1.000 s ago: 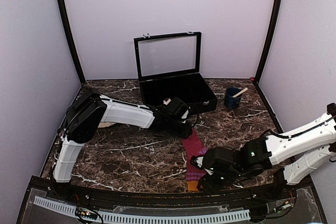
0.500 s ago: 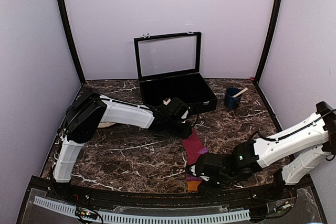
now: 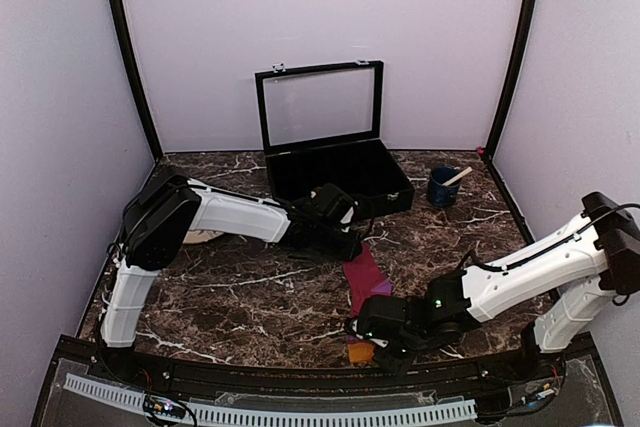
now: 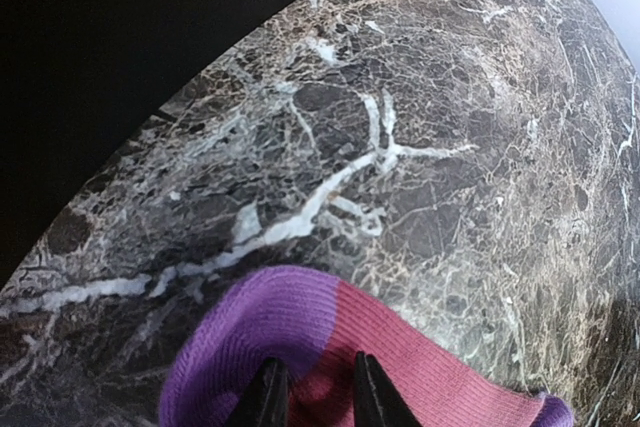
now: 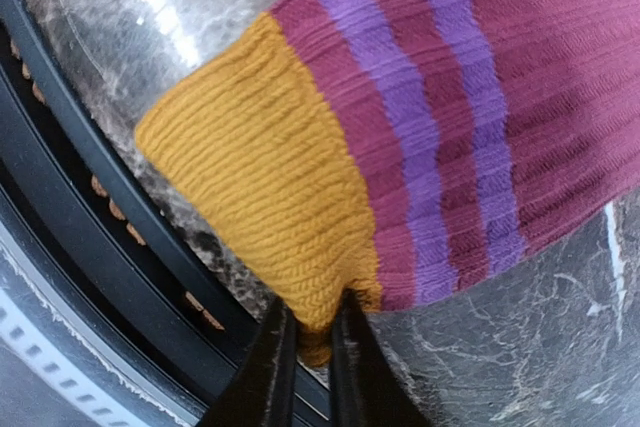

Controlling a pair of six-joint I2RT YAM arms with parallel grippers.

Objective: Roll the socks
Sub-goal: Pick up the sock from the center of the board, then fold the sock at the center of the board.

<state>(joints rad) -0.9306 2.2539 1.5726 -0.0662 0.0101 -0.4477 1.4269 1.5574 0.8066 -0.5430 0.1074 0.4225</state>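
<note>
On the left, the left gripper [image 4: 315, 379] is reaching across the marble table [image 4: 420, 137] and pinching the purple toe [image 4: 255, 317] of the striped sock [image 3: 365, 275], its jaws narrowed onto a fold of knit. The sock is lying flat mid-table, running from that toe at the far end down to the near edge, apart from the black case [image 3: 340, 175] behind it. On the right, the right gripper [image 5: 312, 315] is clamping the very corner of the orange cuff [image 5: 255, 162], which is sitting just beside the black rail [image 5: 90, 197] at the table's near edge.

With both ends held, the step in hand looks like starting the roll from the cuff. The right grip is taking only a sliver of fabric, so a careless pull is likely to slip it free. The roll wants turning over slowly and squarely along the sock's length. The left side should be anchoring the toe just firmly enough to hold the sock straight, giving slack as the bundle is growing.

The sock is showing a ribbed, soft knit: a magenta body, purple bands next to the mustard-orange cuff, a purple toe cap, limp and lightly creased
</note>
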